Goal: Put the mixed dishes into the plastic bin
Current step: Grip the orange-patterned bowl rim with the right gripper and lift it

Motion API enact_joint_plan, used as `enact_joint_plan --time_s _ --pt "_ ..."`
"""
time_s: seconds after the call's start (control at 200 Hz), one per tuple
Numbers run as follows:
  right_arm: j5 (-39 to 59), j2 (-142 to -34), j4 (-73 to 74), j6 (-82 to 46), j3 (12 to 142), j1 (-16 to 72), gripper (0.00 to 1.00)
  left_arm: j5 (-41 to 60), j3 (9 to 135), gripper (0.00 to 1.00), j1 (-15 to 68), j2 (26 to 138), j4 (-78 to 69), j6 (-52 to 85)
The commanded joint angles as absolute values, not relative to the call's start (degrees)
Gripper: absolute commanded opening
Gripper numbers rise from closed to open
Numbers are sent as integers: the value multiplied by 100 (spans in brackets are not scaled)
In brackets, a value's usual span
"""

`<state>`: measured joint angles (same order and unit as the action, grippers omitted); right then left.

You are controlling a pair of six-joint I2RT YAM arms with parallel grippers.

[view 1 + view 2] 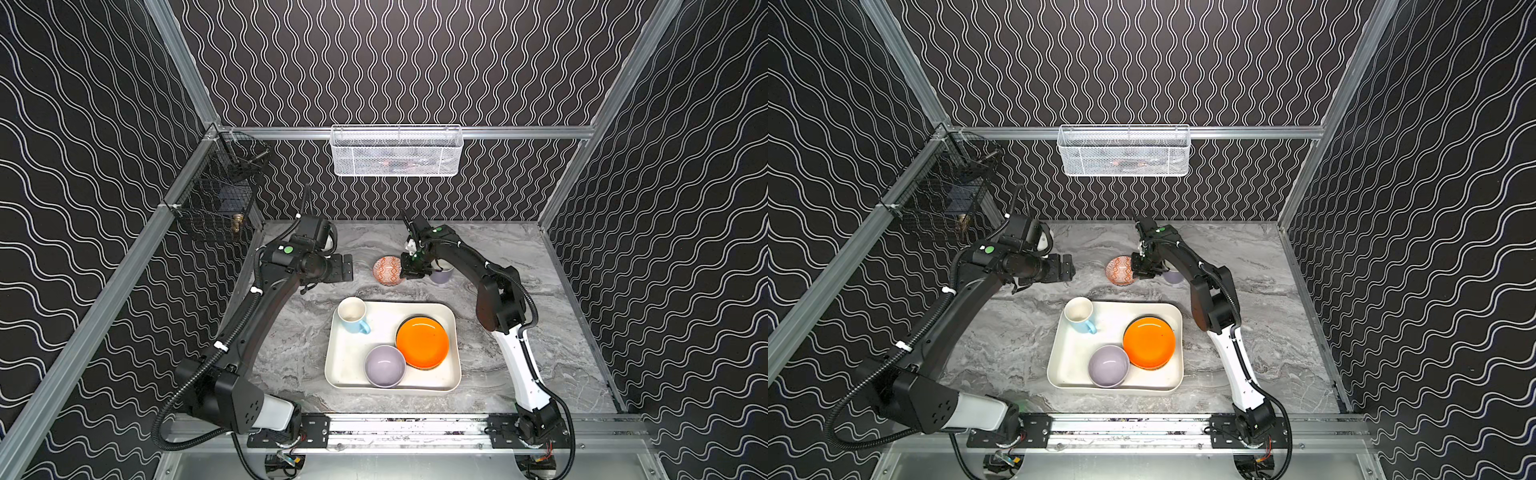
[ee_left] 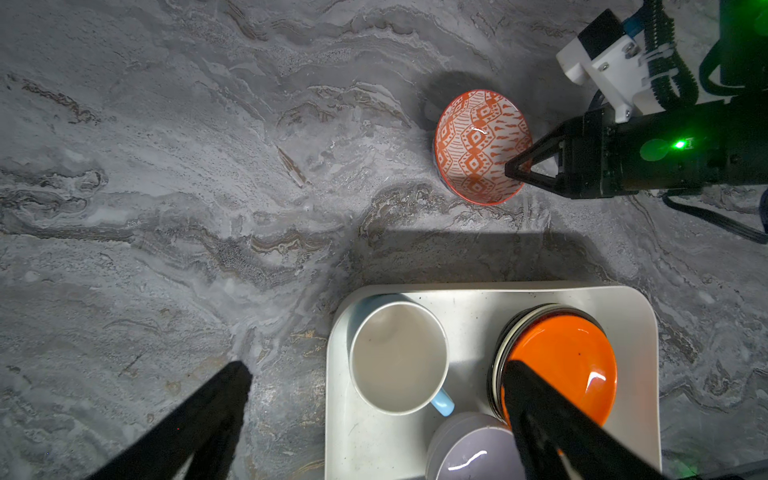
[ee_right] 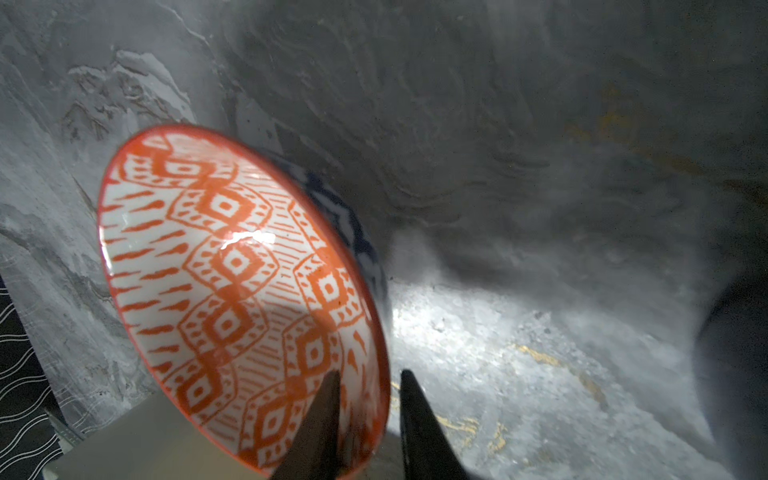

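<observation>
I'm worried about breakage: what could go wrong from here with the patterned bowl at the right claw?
1. The right claw is still closing on the red-orange patterned bowl only at its rim, so it may tilt or slip.
2. The lavender-grey mug stands right beside that claw and could get knocked.
3. The plastic bin is already partly full; a drop could hit the orange plate or light blue mug.

In the bin — mug far-left, bowl front, plates right. Behind the bin — 2nd bowl, 2nd mug just right of it.
</observation>
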<state>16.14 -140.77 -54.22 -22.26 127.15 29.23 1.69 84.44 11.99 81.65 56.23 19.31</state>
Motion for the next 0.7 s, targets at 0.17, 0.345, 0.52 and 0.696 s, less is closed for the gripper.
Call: enact_joint_plan --time_s 0.17,0.345,0.52,0.696 --pt "1521 -14123 -5293 -2397 12772 2935 13 273 8358 99 1143 8092 5528 1784" --pt "1586 -14045 -5233 -2465 12729 2931 6 271 8317 98 1134 8055 5511 1771" --pt "1637 -13829 -5233 -2521 12780 2927 4 246 8289 99 1125 8016 5502 1793" --pt "1483 -13523 -5436 -2459 12990 2917 4 242 8263 99 1116 7972 5476 1811"
